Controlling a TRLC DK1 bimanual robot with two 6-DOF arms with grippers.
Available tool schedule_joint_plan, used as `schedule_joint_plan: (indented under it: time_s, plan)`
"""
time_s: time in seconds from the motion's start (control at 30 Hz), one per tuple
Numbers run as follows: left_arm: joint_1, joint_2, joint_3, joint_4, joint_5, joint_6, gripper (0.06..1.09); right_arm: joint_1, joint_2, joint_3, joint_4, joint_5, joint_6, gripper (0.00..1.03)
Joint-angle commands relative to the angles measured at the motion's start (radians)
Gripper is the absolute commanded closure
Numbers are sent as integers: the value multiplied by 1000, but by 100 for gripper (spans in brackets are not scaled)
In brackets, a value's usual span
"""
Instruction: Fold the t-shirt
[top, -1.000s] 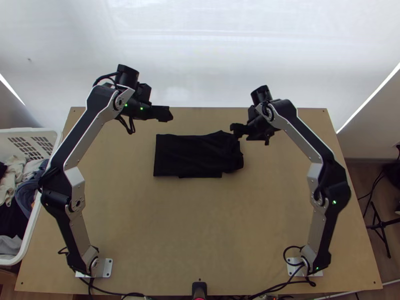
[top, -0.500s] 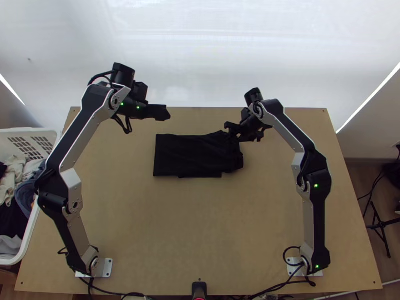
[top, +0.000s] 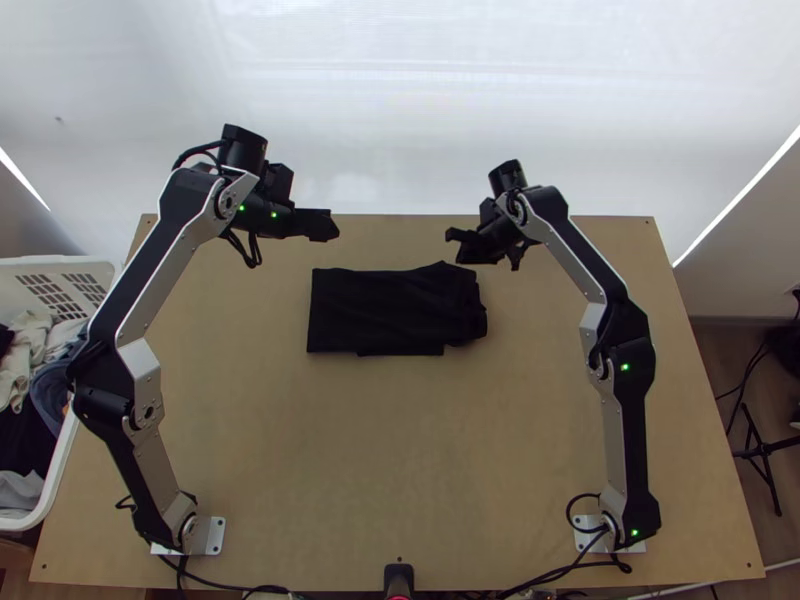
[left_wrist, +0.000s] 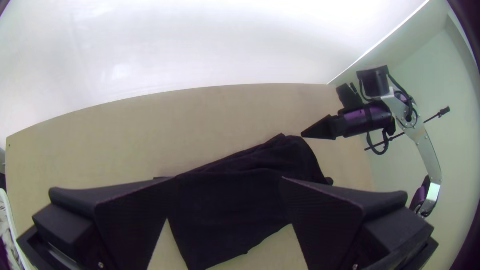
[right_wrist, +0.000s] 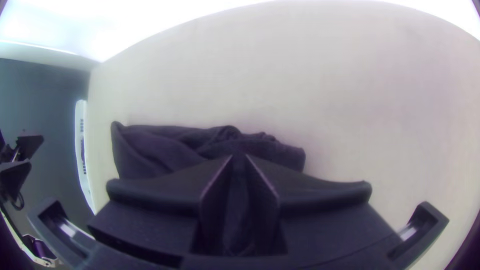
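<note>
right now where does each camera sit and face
Top view: high, near side, facing steeply down on the table; left arm, right arm show.
Left wrist view: on that wrist, facing across the t-shirt over its left gripper.
Right wrist view: on that wrist, facing down past the right gripper.
Both wrist views share the t-shirt.

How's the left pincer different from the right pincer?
The left pincer has its fingers spread wide; the right pincer's are close together, with a narrow gap. From the top, bare table shows between the left pincer and the black t-shirt, while the right pincer appears right at the t-shirt's far edge. Both are black, and neither seems to grip the t-shirt.
</note>
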Motion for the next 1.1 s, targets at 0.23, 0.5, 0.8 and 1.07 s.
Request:
schedule_joint_plan:
  time_s: [0.23, 0.5, 0.8, 1.07]
  plan:
    - [6, -6, -4, -1, 2, 2, 10, -31, 5, 5, -110, 2, 26, 41]
    - [-2, 0, -4, 0, 2, -1, 10, -38, 18, -18, -180, 2, 15, 42]
    - [9, -8, -4, -4, 2, 3, 10, -26, 77, 31, -171, 0, 14, 71]
    - [14, -17, -4, -7, 2, 3, 10, -14, 43, 69, -108, 2, -5, 100]
